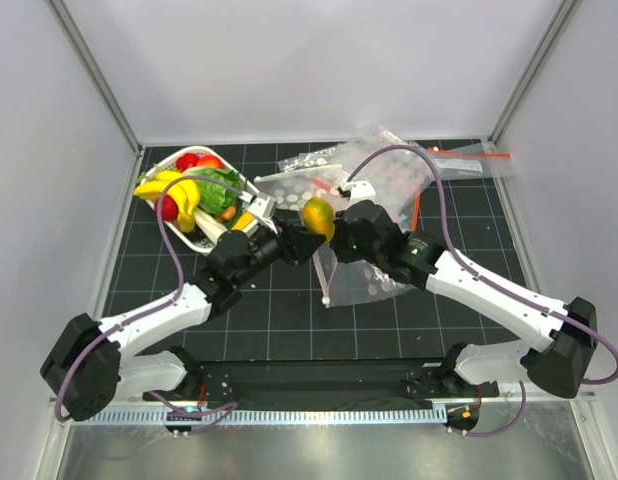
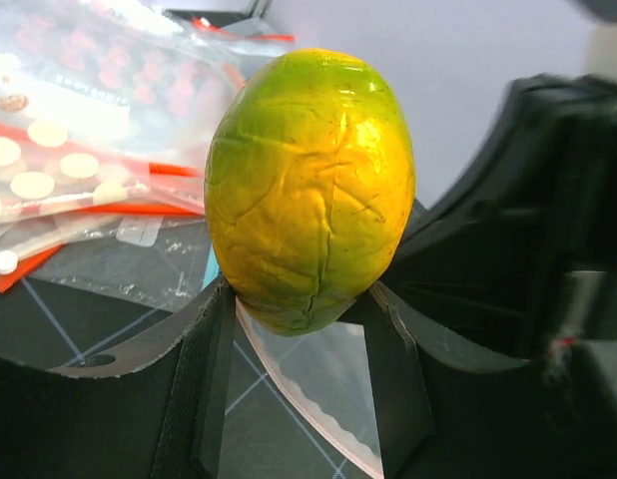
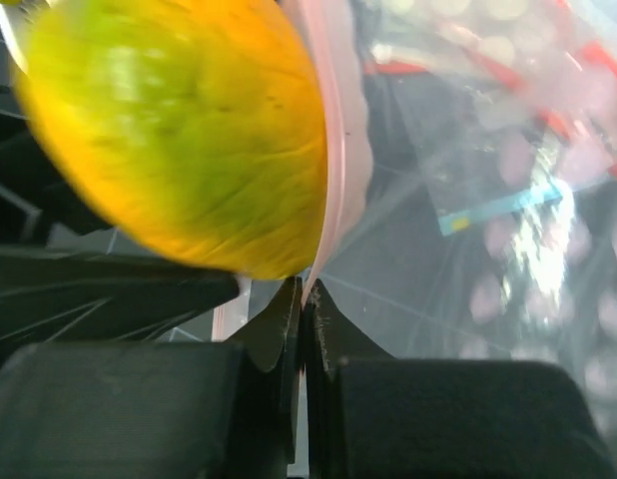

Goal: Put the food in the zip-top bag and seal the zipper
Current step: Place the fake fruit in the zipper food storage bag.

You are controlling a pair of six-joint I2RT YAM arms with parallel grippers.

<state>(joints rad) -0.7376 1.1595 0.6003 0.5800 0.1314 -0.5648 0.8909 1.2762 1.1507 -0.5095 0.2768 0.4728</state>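
Left gripper (image 1: 305, 238): it is grasping the mango (image 1: 317, 216) by its lower end, one finger on each side, with the jaws about half spread. In the left wrist view the gripper (image 2: 301, 317) is holding the fruit (image 2: 308, 190) upright.
Right gripper (image 1: 341, 234): it is clenching on the zip-top bag (image 1: 374, 275). In the right wrist view the fingertips (image 3: 287, 304) are pinching a thin pale edge of the film together.
Mango: it is hanging above the mat near the table centre, green at the top and orange-yellow below. It is sitting just at 9 o'clock of the right gripper and touching, or almost touching, the raised bag edge (image 3: 335, 140).
Zip-top bag: it is lying on the black grid mat (image 1: 289, 320), trailing toward 5 o'clock from the mango. One mouth edge is being lifted by the right gripper. Whether the mouth is standing apart cannot be told.
Zipper: it is showing as a pale strip curving along the mango's side in the right wrist view.
Remaining food: a banana bunch (image 1: 174, 188), a red fruit (image 1: 187, 160) and a green leafy piece (image 1: 217, 188) are resting in the white basket (image 1: 203, 240) at 10 o'clock.
Spare bags (image 1: 439, 160): clear dotted bags with red strips are lying in a pile at 1 o'clock.
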